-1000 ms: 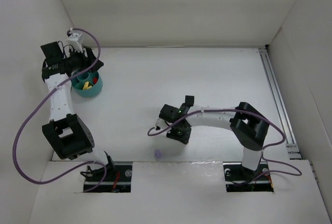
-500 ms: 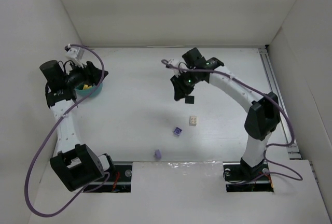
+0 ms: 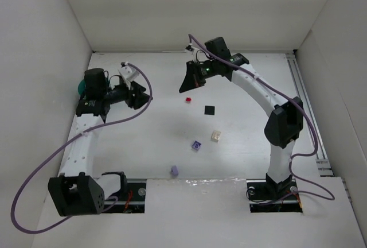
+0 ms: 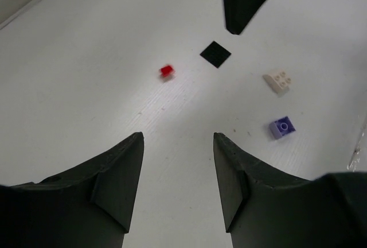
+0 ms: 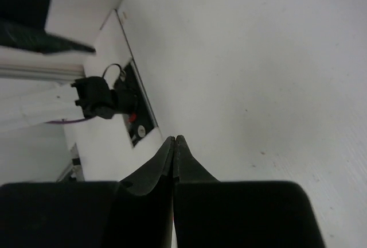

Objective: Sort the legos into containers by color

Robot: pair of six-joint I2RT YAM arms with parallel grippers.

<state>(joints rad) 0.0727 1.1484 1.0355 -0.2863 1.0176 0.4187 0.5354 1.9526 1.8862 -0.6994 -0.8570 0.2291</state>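
Left gripper (image 4: pixel 178 139) fingers stand apart, empty; right gripper (image 5: pixel 174 140) fingers pressed together, gripping nothing visible; red brick (image 3: pixel 187 100), black square (image 3: pixel 210 110), cream brick (image 3: pixel 215 136), lilac brick (image 3: pixel 196 145) and second lilac brick (image 3: pixel 174 170) lie loose on the table (image 3: pixel 149 133); teal bowl (image 3: pixel 80 89) sits mostly hidden behind the left arm

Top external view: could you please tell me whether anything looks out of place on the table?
Nothing looks damaged. One lilac brick sits alone by the near edge, apart from the red brick, black square and others.

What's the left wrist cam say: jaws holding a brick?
No, the left gripper has its jaws apart with nothing between them; the red brick lies on the table beyond them.
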